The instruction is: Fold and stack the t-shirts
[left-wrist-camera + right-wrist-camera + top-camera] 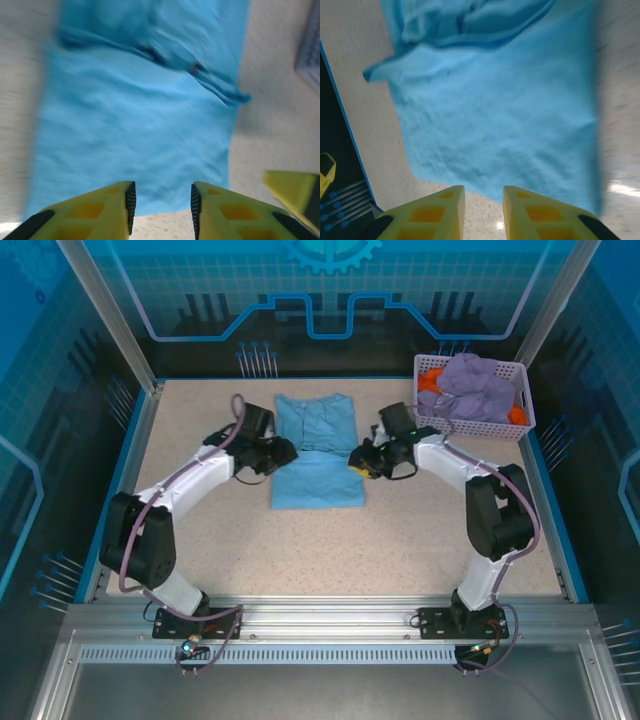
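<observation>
Nearest to me, the left gripper (272, 456) stood at the left edge of the blue shirt (316, 472) and the right gripper (364, 462) at its right edge. Both had their fingers a little apart and held nothing. The blue shirt lay flat on the table (400, 540) between them, with a crease across its middle. Farther away, in the right corner, a purple shirt (482, 386) lay over an orange shirt (432, 381) in the basket (478, 426).
</observation>
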Tool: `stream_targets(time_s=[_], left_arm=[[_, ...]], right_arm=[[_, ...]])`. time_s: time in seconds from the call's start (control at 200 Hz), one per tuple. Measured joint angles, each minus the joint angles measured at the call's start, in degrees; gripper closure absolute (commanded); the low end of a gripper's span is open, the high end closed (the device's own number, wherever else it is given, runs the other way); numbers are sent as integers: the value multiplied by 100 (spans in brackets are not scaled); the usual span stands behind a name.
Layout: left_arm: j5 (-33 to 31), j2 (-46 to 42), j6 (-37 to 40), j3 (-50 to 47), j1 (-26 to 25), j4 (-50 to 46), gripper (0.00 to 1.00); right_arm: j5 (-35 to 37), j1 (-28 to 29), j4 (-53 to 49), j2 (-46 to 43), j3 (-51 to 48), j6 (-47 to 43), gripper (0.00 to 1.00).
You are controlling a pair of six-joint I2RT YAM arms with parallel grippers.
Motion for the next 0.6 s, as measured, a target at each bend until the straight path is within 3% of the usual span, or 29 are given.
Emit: stream_targets(time_s=[0.105, 0.255, 0.355, 0.6], left_arm=[[245, 573, -122, 57, -437, 323, 70], [186, 1290, -232, -70, -455, 562, 70], [149, 1274, -317, -579, -387, 767, 66], [278, 597, -444, -1622, -354, 1169, 66]], right_arm=[[9, 385, 116, 254, -4, 13, 79], [133, 422, 356, 612, -201, 92, 80], [201, 424, 426, 673, -579, 142, 80], [192, 627, 944, 319, -1303, 151, 79]])
